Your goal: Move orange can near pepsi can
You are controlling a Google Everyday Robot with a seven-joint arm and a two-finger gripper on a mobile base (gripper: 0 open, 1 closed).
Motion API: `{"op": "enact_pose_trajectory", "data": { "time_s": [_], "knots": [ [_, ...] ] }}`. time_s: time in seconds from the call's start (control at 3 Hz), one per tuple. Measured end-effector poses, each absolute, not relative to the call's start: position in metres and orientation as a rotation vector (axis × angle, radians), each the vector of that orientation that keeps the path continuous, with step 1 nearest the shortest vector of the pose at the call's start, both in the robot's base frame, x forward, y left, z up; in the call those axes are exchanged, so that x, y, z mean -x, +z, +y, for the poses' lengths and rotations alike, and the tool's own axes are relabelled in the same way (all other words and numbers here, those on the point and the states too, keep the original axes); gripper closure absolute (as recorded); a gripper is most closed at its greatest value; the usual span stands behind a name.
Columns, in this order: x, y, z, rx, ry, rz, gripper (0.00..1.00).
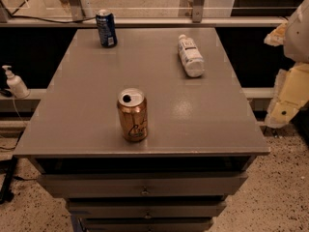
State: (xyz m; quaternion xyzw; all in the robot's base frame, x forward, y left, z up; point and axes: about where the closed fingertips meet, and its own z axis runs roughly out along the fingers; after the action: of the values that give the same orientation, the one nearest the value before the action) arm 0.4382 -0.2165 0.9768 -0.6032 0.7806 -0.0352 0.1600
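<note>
The orange can (132, 115) stands upright near the front of the grey table top (193, 110), left of centre, its silver top open. The pepsi can (106, 28), dark blue, stands upright at the far left corner of the table. My gripper (288, 98) is at the right edge of the view, off the table's right side, well away from both cans and holding nothing that shows.
A white plastic bottle (190, 56) lies on its side at the far right of the table. Drawers (145, 191) run below the table front. A pump bottle (15, 83) stands on a ledge at the left. A railing (145, 21) runs behind the table.
</note>
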Motion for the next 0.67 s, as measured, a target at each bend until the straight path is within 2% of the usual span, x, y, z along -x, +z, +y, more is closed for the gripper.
{"op": "enact_pose_trajectory", "data": {
  "time_s": [0.67],
  "knots": [
    [-0.4358,0.9778,-0.2134,1.687,-0.049,2.204,0.00]
  ]
}}
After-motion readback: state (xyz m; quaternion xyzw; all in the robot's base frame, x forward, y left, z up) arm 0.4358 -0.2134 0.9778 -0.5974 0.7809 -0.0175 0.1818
